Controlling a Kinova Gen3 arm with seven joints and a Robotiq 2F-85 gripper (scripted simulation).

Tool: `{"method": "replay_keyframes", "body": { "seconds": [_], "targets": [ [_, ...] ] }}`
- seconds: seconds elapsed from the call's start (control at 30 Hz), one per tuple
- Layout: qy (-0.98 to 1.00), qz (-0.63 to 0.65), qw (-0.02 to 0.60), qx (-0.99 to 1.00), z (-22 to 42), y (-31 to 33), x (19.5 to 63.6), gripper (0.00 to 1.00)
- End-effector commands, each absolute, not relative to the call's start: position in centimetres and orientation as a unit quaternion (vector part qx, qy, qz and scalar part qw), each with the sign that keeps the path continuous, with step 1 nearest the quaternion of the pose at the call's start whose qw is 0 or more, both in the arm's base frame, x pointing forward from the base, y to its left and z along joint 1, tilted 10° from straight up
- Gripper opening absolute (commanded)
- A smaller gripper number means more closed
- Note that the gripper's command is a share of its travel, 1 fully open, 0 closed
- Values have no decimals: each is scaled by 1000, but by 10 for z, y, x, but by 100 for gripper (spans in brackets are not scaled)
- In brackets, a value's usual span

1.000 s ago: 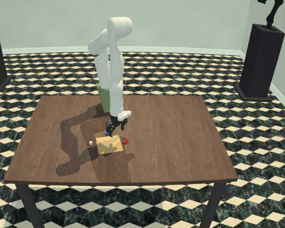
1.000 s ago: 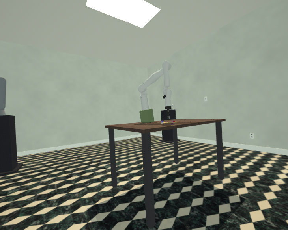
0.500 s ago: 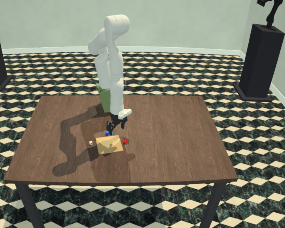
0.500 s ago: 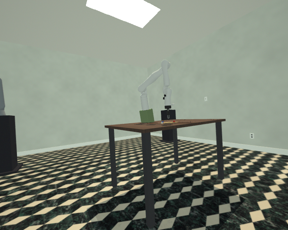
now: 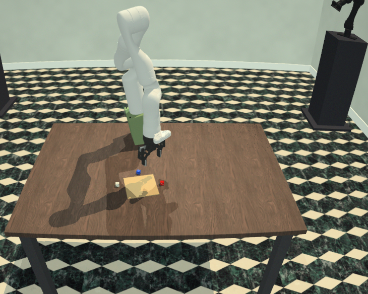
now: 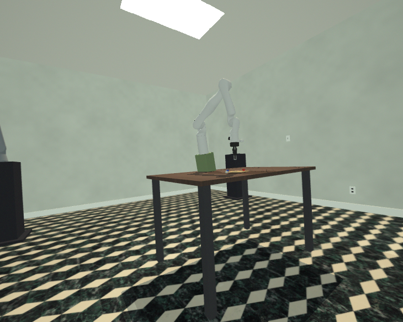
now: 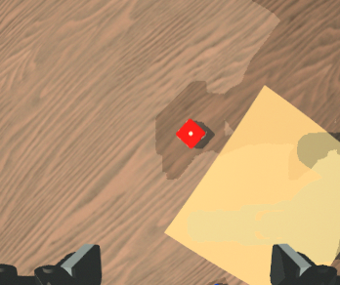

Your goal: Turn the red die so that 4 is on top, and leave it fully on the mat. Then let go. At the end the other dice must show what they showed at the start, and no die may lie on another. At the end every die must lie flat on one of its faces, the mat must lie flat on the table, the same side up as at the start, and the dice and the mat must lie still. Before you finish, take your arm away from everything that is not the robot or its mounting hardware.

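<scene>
The jaws stand wide with nothing between them, their fingertips (image 5: 144, 162) (image 6: 234, 157) raised over the wooden surface (image 5: 216, 190) (image 6: 264, 171) (image 7: 54, 146) and well apart from the red die (image 5: 162, 182) (image 6: 243, 170) (image 7: 191, 133), which shows a single white pip on top. In the top view, that die lies off the yellow mat (image 5: 141, 186) (image 6: 236, 171) (image 7: 254, 195), just beside it at 3 o'clock; in the wrist view, the mat spreads out at 4 o'clock from the die. Seen from above, the blue die (image 5: 138, 171) sits near the mat at 12 o'clock and the white die (image 5: 117, 184) at 9 o'clock, their top faces too small to read. The white arm (image 5: 150, 111) (image 6: 212, 105) rises from a green block (image 5: 135, 126) (image 6: 205, 162) at about 12 o'clock from the mat in the top view, and the mat lies flat, partly shaded
</scene>
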State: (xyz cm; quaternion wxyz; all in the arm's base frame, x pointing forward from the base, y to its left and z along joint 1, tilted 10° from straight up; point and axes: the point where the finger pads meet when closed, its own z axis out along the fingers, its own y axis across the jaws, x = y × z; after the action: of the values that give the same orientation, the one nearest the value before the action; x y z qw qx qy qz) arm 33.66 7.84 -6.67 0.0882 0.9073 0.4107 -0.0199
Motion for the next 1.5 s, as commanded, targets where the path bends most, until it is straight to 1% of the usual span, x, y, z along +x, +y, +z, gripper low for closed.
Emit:
{"method": "replay_keyframes", "body": {
  "seconds": [0.0, 0.5, 1.47],
  "targets": [
    [400, -10, 85, 913, -47, 79, 347, 100],
    [400, -10, 85, 913, -11, 84, 345, 100],
    [416, -12, 84, 905, -10, 87, 346, 100]
  ]
}}
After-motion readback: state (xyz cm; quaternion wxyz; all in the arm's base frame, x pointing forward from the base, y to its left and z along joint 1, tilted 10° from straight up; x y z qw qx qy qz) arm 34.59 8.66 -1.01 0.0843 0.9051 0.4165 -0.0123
